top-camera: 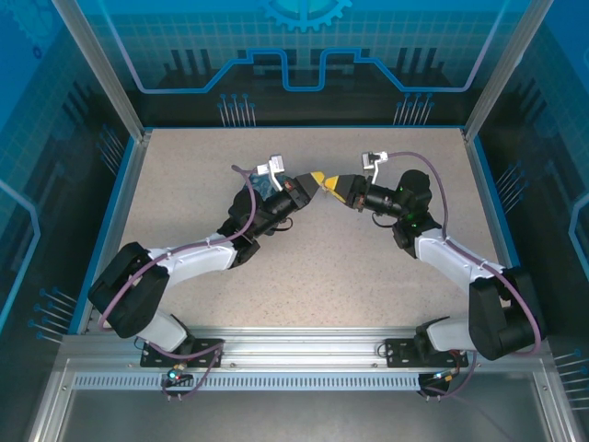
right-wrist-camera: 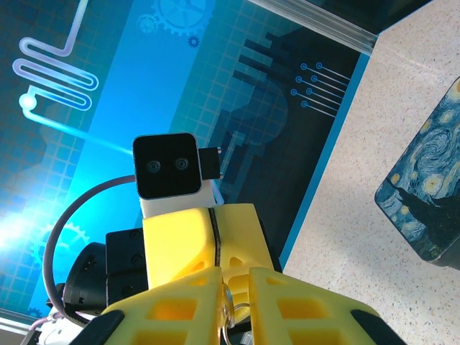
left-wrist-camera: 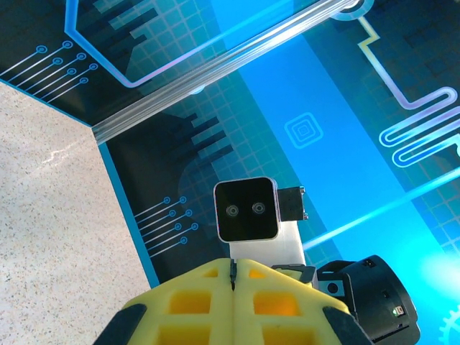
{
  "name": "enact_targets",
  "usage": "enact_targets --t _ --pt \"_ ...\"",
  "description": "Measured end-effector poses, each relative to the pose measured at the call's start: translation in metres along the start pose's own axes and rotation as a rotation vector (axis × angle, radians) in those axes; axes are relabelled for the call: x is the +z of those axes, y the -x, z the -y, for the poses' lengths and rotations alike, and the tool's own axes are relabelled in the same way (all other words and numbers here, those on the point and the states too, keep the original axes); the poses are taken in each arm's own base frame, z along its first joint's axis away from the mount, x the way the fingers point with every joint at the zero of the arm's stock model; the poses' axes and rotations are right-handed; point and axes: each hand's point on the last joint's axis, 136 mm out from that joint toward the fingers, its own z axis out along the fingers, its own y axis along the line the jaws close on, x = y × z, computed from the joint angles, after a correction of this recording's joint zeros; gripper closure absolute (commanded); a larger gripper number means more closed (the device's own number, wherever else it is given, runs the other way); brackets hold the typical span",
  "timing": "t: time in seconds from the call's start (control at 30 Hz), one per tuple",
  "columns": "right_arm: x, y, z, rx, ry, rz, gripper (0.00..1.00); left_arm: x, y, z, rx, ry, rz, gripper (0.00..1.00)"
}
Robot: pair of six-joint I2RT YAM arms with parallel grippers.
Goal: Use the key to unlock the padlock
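Top external: left gripper (top-camera: 318,178) and right gripper (top-camera: 338,185) meet tip-to-tip mid-frame, left jaws squeezed together, right ones part open around the padlock's shackle.

I'm in a robot lab booth: blue walls (top-camera: 368,37) w/ gear & wire pics, metal posts (top-camera: 99,64), a speckled table (top-camera: 331,267), my left arm (top-camera: 198,258) & right arm (top-camera: 451,258) bolted to a rail (top-camera: 304,343).

We can read no words, numbers or brand marks. The glossy blue printed wall panels (left-wrist-camera: 345,86) carry wordless gear and circuit-trace drawings.
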Motion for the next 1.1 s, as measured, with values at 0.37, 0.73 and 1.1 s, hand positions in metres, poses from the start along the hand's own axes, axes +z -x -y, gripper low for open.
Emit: enact_targets --t 0.37,0.73,1.1 --pt "0.0 -0.0009 0.0014 0.007 -0.004 -0.004 0.81 0.0026 -0.0022 -0.006 -0.002 0.007 -0.003 1.0" --pt "-0.0002 -0.0017 0.0023 0.008 -0.006 -0.005 0.81 0.0029 -0.0019 -0.0058 -0.001 0.004 -0.001 1.0" --pt "0.0004 -0.0025 0.0019 0.008 -0.005 -0.008 0.81 0.0034 0.0003 -0.0046 0.001 -0.003 0.011 1.0"
